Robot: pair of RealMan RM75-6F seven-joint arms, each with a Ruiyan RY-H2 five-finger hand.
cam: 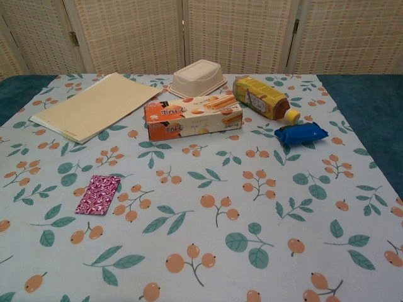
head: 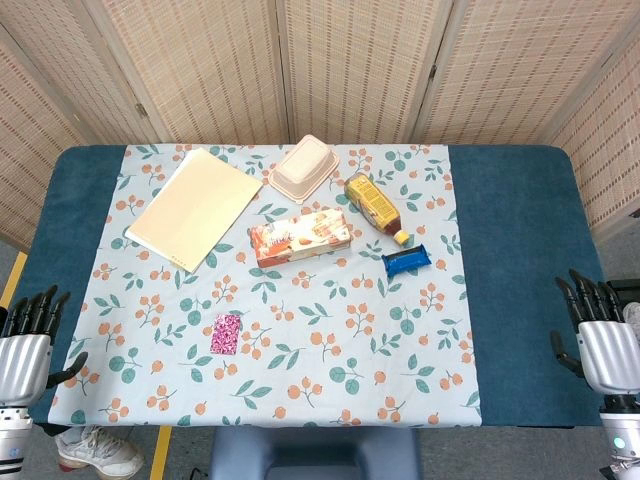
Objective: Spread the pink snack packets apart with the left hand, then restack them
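My left hand (head: 28,345) is sitting off the near-left corner of the table, fingers up and slightly apart, nothing in it. Right hand (head: 600,335) mirrors it off the near-right edge, also empty with fingers spread. Neither one shows up in the chest view.

The pink snack packets (head: 226,334) are on the near-left part of the floral tablecloth (head: 330,330), well apart from my left hand. They look like one neat stack from here, I can't tell how many. Long axis runs roughly toward and away from me, leaning a touch to the right at the far end. Pink with a white squiggly pattern; no writing I can read.

Further back in the middle is an orange biscuit box (cam: 193,117) lying on its long side, running left to right, print too small to read. Right of it is a small blue packet (cam: 301,133), and behind that a bottle with a yellow label (cam: 263,98) lying down, cap toward the right. A beige lidded container (cam: 198,78) sits at the back, and a cream folder (cam: 94,106) lies far left.
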